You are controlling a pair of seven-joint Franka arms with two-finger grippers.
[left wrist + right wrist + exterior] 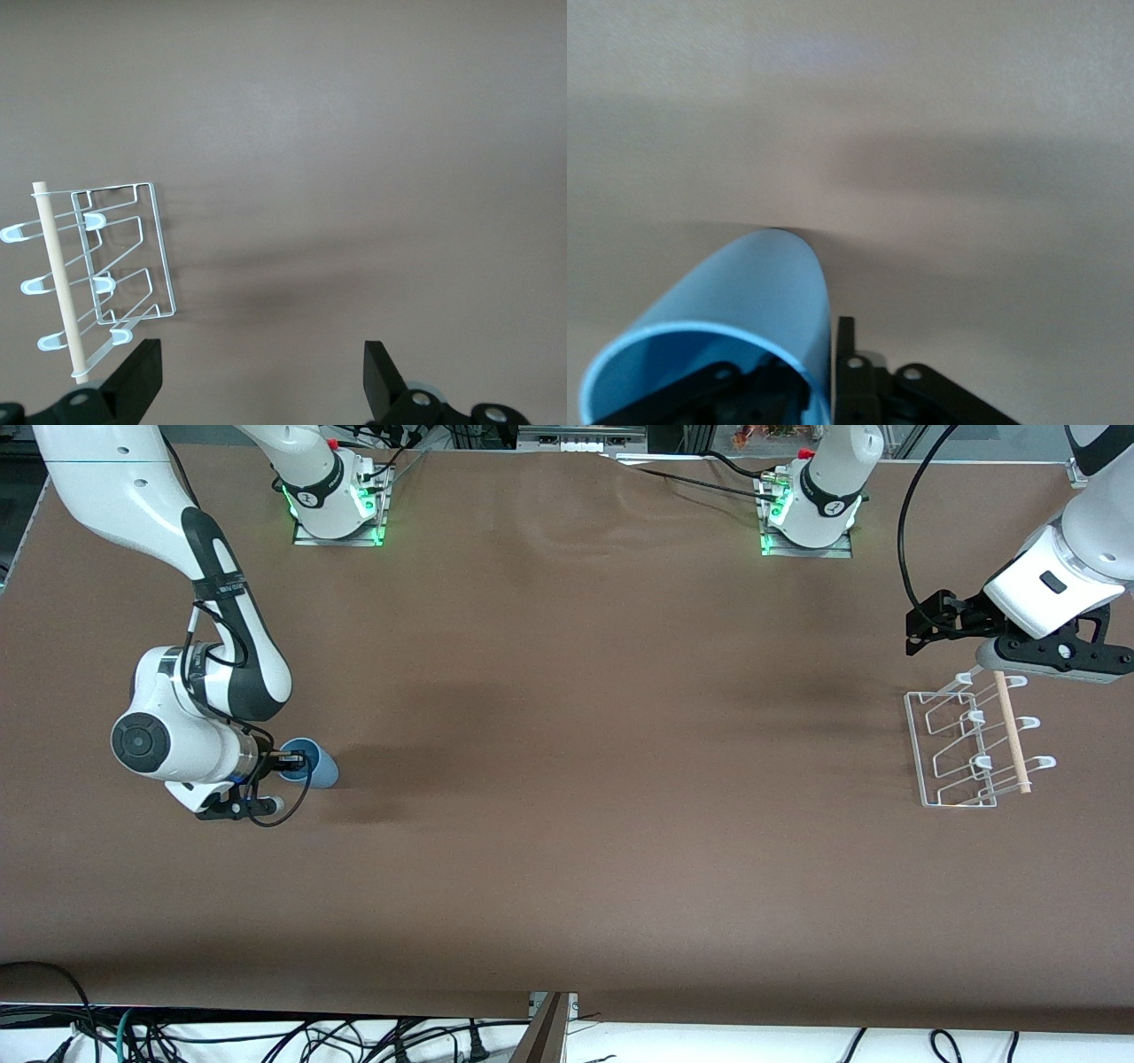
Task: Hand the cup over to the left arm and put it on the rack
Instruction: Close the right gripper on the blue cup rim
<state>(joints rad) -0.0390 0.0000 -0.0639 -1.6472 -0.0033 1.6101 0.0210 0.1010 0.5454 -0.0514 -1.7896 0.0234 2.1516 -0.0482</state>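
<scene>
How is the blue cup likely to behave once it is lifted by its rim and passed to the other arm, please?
The cup looks thin-walled and empty, so probably light. The right gripper is shut on its rim, one finger inside, one outside; smooth plastic held so may swing or slip. Its round, tapered body would likely roll in a curve if dropped on the table. The left gripper waits open above the rack.

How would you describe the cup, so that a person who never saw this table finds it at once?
Start at the brown table and go to the right arm's end. The cup lies tipped there, its wall pinched in the right tool. It is the only light-blue thing; the white wire rack sits at the left arm's end.
</scene>
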